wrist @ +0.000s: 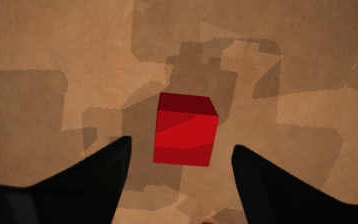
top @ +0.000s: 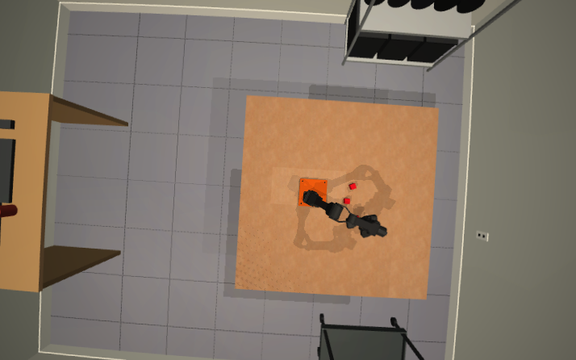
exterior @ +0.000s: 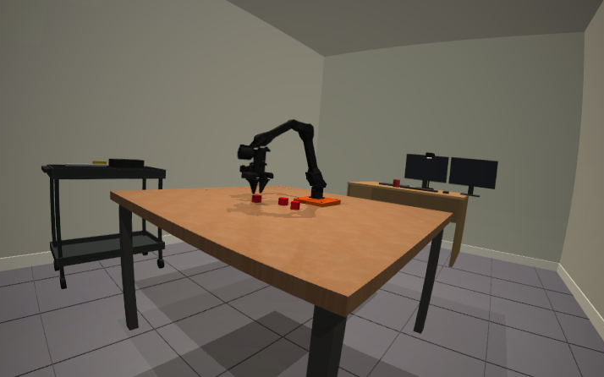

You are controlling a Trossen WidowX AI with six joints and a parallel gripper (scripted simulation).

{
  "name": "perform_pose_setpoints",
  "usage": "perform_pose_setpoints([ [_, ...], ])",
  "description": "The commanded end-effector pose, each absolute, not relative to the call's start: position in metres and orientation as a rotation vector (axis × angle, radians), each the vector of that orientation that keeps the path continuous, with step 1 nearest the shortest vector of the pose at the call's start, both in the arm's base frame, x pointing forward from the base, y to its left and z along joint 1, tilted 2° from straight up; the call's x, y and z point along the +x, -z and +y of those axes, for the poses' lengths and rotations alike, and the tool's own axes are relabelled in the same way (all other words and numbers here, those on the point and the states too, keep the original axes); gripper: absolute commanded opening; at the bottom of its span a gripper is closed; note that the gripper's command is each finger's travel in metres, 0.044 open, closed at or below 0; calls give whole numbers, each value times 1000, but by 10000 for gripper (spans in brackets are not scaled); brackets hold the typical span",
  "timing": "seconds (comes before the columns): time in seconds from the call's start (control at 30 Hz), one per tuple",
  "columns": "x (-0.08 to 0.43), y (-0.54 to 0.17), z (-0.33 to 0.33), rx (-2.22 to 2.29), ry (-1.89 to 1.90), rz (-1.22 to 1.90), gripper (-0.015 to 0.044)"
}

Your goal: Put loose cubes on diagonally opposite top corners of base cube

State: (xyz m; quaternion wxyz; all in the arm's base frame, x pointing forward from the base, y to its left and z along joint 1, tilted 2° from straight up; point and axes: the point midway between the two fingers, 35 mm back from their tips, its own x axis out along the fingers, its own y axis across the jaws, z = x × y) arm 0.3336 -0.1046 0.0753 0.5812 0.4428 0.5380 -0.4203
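Three red cubes lie apart on the table and look alike; I cannot tell which is the fixed base. One cube [exterior: 256,198] [wrist: 185,132] sits under my gripper [exterior: 257,192] [wrist: 183,148], which is open and points down with its tips just above it. In the wrist view this cube shows between the two fingers, with free space on both sides. In the top view the arm covers most of it. A second cube [top: 346,201] [exterior: 283,201] and a third cube [top: 352,186] [exterior: 294,204] stand nearer the arm's base. No cube rests on another.
The arm's orange base plate [top: 319,185] [exterior: 327,202] is on the wooden table [top: 281,134] [exterior: 342,243]. A sliver of another red cube [wrist: 207,223] shows at the wrist view's bottom edge. A cart [exterior: 107,172], a desk [exterior: 407,192] and a shelf [top: 408,22] stand off the table.
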Motion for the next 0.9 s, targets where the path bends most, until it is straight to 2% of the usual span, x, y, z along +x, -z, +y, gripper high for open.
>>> perform_pose_setpoints([
  [0.0,333,-67,-105,1035,989,1258,265],
  [0.4,334,-50,-105,1035,989,1258,265],
  [0.6,334,-50,-105,1035,989,1258,108],
  [0.87,335,-61,-106,1035,989,1258,105],
])
